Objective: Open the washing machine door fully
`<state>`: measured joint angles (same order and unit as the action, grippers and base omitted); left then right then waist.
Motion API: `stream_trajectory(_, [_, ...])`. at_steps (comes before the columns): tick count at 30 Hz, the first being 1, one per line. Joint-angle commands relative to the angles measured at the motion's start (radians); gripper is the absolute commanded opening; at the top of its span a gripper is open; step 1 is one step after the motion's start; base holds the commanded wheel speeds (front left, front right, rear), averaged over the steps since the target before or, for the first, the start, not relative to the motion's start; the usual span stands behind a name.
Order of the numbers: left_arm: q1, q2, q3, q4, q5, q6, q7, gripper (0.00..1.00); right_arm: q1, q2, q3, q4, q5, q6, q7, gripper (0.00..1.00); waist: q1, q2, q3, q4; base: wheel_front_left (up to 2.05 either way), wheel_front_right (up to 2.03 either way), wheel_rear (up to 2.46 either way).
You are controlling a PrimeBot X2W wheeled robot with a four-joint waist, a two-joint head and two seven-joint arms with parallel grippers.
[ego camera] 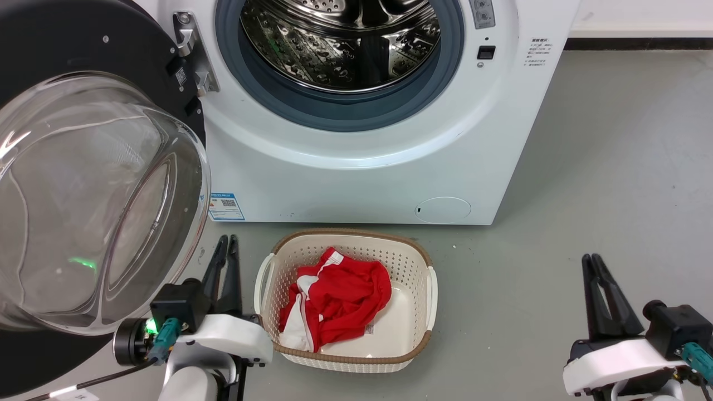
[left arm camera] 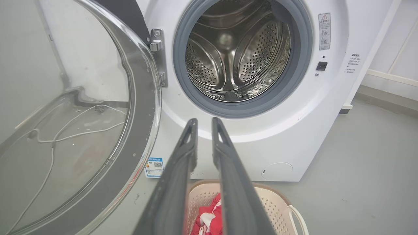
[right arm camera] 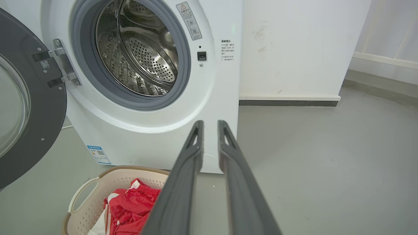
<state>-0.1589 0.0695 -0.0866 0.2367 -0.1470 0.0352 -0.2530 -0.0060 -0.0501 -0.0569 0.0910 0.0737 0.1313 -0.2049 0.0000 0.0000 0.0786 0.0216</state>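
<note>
Washing machine door point(ego camera: 94, 195) is standing open beside the left hand point(ego camera: 228, 239); it and the right hand point(ego camera: 591, 257) are holding nothing, fingers nearly closed; QR sticker point(ego camera: 225, 207) illegible.

the washing machine door point(ego camera: 83, 184) stands swung wide open on its left hinge. glossy black frame, bulging clear glass bowl.

A cream basket point(ego camera: 402, 260) stands on the grey floor point(ego camera: 613, 195) just in front of the white machine point(ego camera: 356, 178) and holds a crumpled red-and-white garment point(ego camera: 340, 295). Above, the steel drum point(ego camera: 340, 44) shows inside a grey seal point(ego camera: 334, 114). Low on the machine's front are a round white cover point(ego camera: 444, 210) towards the right and a blue sticker point(ego camera: 225, 206) towards the left.
</note>
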Motion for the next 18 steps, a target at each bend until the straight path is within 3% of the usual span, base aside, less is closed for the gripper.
stream_trajectory(1, [-0.019,0.0,0.016,-0.002,-0.045,-0.006,0.016,0.0,-0.006,0.0,0.001,-0.008,0.051,0.0,0.006,0.0,0.0,0.0,-0.001,0.0,0.0,0.0,0.0])
stream_trajectory(18, [0.0,-0.004,0.051,-0.007,-0.349,-0.04,0.087,0.0,-0.03,-0.008,-0.004,0.026,0.377,0.0,0.067,0.0,0.0,0.0,-0.011,-0.003,0.0,0.0,0.0])
